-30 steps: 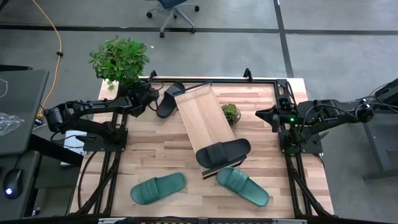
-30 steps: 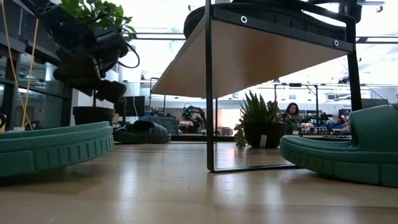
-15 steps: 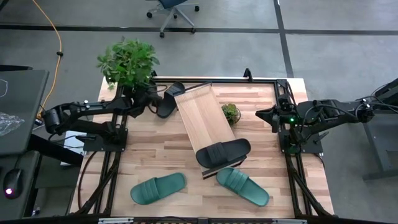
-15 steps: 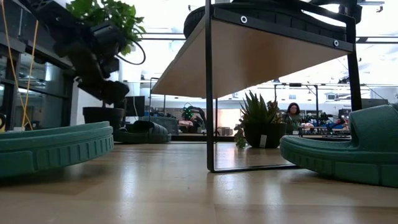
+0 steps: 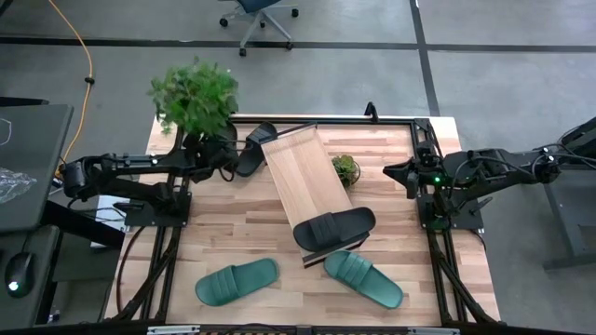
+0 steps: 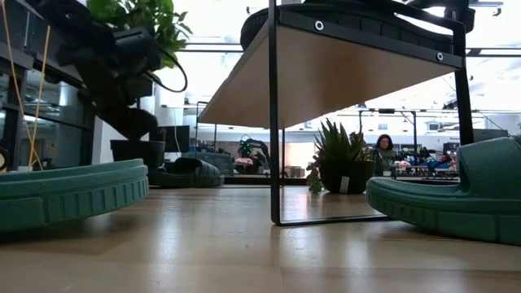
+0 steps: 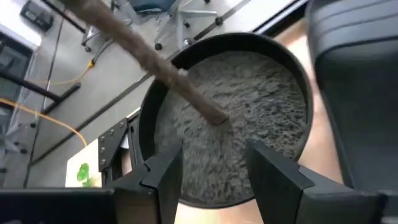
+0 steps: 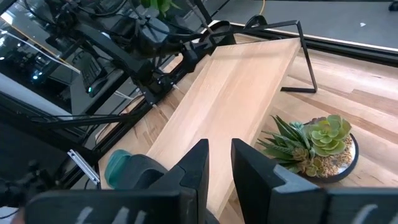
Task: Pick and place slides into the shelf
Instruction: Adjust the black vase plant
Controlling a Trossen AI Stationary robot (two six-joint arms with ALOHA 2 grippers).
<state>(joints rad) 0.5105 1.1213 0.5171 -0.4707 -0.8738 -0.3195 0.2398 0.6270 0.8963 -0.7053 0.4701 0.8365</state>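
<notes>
The light-wood shelf [image 5: 307,177] stands slanted mid-table on its dark end frames. One black slide [image 5: 335,228] lies on its near end. The other black slide [image 5: 251,149] lies on the table by the shelf's far left corner, and shows beside the pot in the left wrist view [image 7: 354,81]. Two teal slides [image 5: 237,281] [image 5: 363,277] lie flat near the table's near edge. My left gripper [image 5: 216,149] is open and hangs over a potted plant's black pot [image 7: 224,118]. My right gripper [image 5: 391,170] waits at the table's right side, fingers almost together [image 8: 219,155]. My left gripper comes at the pot from above, slanting toward the far edge. Its open fingers [image 7: 165,180] reach down at the pot's near rim [image 7: 211,202], over the soil. The fingers hide the place of contact, so I cannot tell whether they touch the rim.
The tall leafy plant [image 5: 196,93] stands at the far left corner, and its stem [image 7: 149,56] leans across the pot. A small succulent [image 5: 345,167] sits right of the shelf. A person [image 6: 381,146] shows far behind the table. Bare tabletop lies left of the shelf [image 5: 223,214].
My left gripper has moved a little toward the table's right and lowered over the pot. The potted plant has shifted with it toward the right, upright, its pot sliding along the table toward the black slide.
</notes>
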